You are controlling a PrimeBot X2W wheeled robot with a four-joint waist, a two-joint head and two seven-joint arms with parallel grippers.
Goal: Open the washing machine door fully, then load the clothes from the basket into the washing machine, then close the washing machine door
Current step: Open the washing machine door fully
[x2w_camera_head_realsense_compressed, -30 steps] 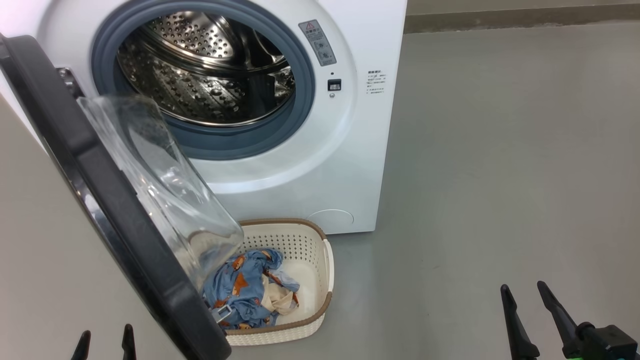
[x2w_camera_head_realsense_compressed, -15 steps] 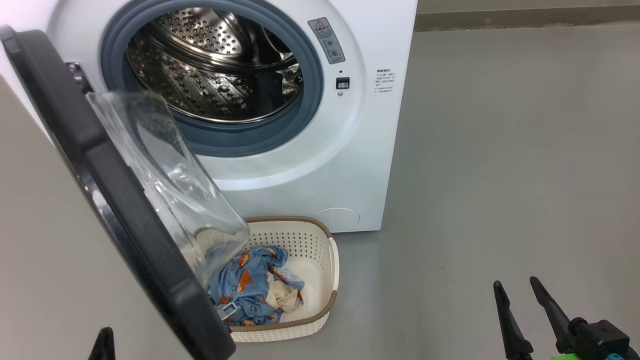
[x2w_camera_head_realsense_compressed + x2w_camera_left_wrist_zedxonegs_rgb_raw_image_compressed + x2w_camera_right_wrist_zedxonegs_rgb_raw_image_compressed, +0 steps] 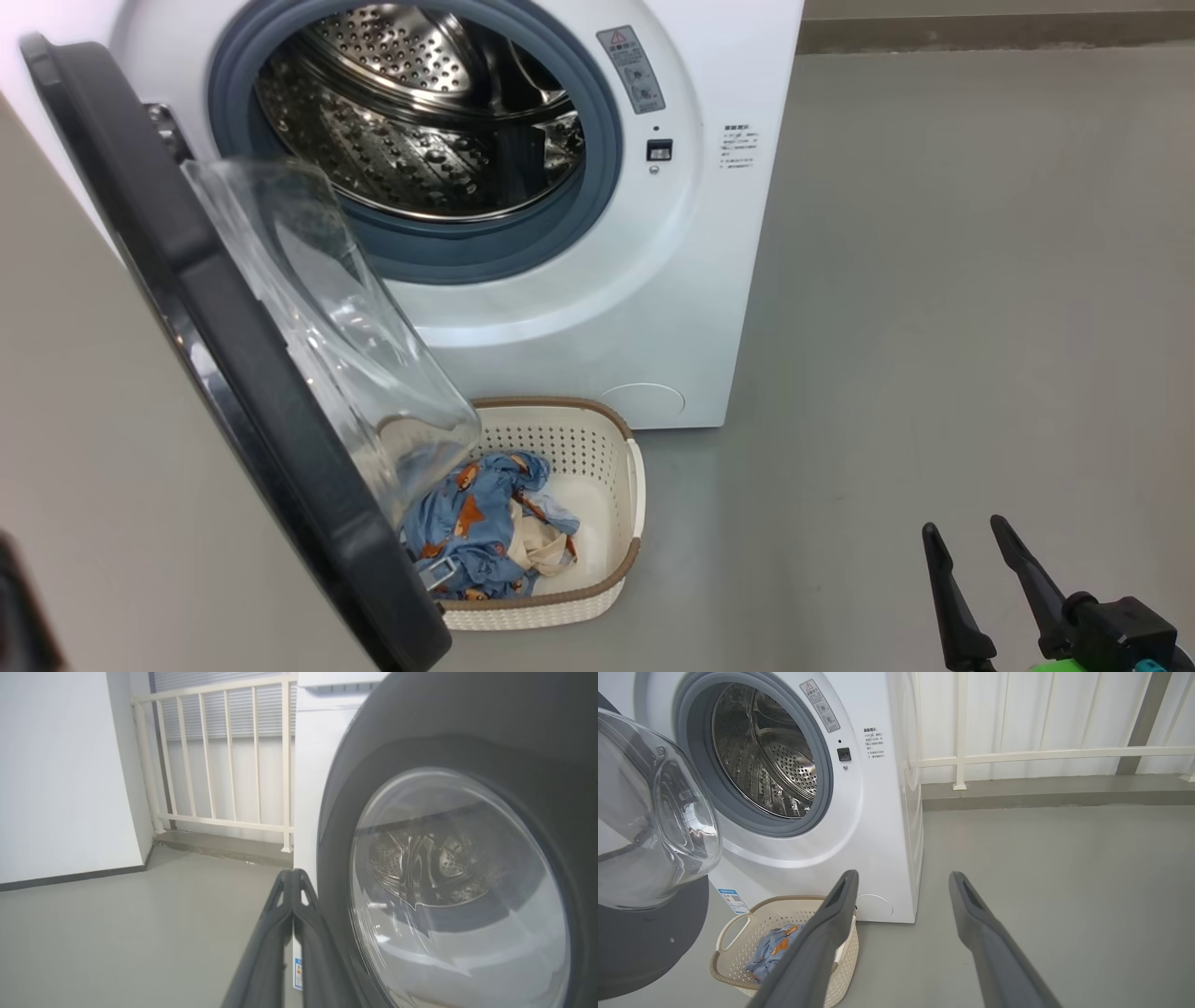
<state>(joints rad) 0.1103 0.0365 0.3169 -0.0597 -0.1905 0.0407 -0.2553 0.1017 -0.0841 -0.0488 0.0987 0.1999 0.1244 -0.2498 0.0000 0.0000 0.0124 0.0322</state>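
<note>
The white washing machine point(image 3: 579, 308) stands with its steel drum exposed. Its door point(image 3: 215, 308), black-rimmed with a clear glass bowl point(image 3: 327, 327), is swung out to the left over the basket point(image 3: 597, 439). The cream basket sits on the floor at the washer's foot. In it lie the clothes point(image 3: 476, 532), blue printed fabric and a cream piece. My left gripper point(image 3: 293, 873) is shut on nothing, close beside the outer rim of the door point(image 3: 420, 751). My right gripper point(image 3: 962, 525) hangs open over bare floor, right of the basket point(image 3: 733, 966).
Grey floor stretches to the right of the washer. A cream railing point(image 3: 1017, 756) on a low curb point(image 3: 1041, 793) runs behind it. In the left wrist view a white wall point(image 3: 60, 765) stands to the left of the door.
The left gripper's fingers have shut and moved up. The head camera has shifted, sliding the scene rightward. The right gripper has barely moved.
</note>
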